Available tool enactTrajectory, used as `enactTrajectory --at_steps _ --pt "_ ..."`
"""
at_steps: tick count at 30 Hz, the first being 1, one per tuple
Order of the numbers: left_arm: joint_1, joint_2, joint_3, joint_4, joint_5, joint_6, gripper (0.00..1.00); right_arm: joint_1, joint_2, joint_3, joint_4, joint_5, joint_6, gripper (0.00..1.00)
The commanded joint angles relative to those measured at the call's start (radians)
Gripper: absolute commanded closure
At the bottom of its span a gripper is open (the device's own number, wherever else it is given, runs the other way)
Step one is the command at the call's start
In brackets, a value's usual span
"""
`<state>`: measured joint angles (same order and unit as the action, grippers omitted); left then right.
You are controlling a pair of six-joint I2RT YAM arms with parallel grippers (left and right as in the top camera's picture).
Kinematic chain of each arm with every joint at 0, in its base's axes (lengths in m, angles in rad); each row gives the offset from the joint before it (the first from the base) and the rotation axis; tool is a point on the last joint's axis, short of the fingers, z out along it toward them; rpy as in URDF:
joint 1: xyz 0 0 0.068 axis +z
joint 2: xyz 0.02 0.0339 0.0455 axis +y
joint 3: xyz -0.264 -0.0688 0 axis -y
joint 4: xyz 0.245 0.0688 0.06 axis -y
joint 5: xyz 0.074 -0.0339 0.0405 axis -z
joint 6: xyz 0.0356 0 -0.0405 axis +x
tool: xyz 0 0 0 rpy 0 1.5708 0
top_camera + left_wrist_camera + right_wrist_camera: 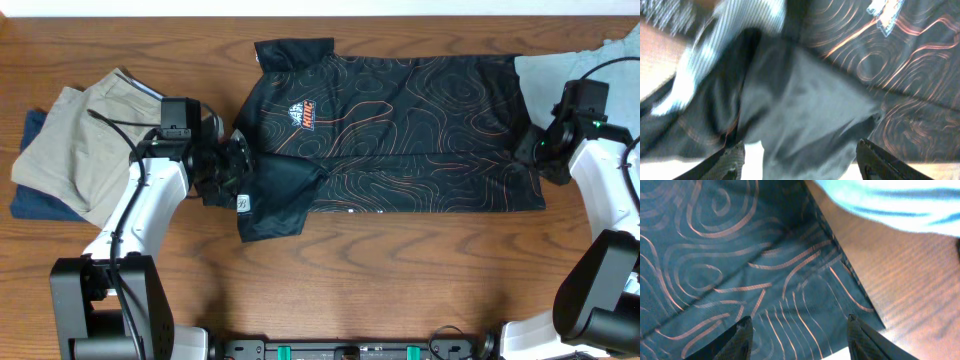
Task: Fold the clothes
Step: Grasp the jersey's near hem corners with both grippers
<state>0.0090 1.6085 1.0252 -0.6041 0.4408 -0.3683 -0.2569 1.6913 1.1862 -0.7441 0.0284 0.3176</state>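
The clothes, a black jersey (400, 120) with orange contour lines, lie spread sideways on the table, collar to the left and hem to the right. Its near sleeve (275, 195) sticks out past the body's near edge. My left gripper (238, 165) hovers at the jersey's collar end, and in the left wrist view the left gripper (800, 160) is open, with the sleeve cloth (805, 115) lying loose below the jaws. My right gripper (528, 148) is at the hem. Seen from the right wrist, that gripper (800, 337) stands open over the hem corner (840, 290), holding nothing.
Folded khaki trousers (80, 140) rest on a dark blue cloth (28, 200) at the left, close behind my left arm. A light-blue shirt (560, 70) lies at the back right, just beyond the hem, and it also shows in the right wrist view (900, 200).
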Motion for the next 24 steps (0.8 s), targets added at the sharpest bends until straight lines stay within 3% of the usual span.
enactTrajectory --at_steps 1,7,16,18,24 --pt "-0.015 0.005 0.005 -0.07 -0.004 0.04 0.27 0.006 -0.004 -0.037 -0.009 0.036 -0.012 0.44" --pt "-0.085 0.005 -0.002 -0.151 -0.015 0.137 0.26 0.007 -0.004 -0.163 0.051 0.036 -0.012 0.46" --pt "-0.167 0.006 -0.087 -0.143 -0.197 0.119 0.21 0.006 -0.004 -0.316 0.162 0.055 -0.012 0.5" --pt "-0.172 0.006 -0.105 -0.143 -0.208 0.12 0.16 0.007 -0.004 -0.321 0.162 0.053 -0.012 0.5" --pt "-0.172 0.006 -0.127 -0.143 -0.223 0.119 0.16 0.007 -0.004 -0.322 0.16 0.053 -0.012 0.5"
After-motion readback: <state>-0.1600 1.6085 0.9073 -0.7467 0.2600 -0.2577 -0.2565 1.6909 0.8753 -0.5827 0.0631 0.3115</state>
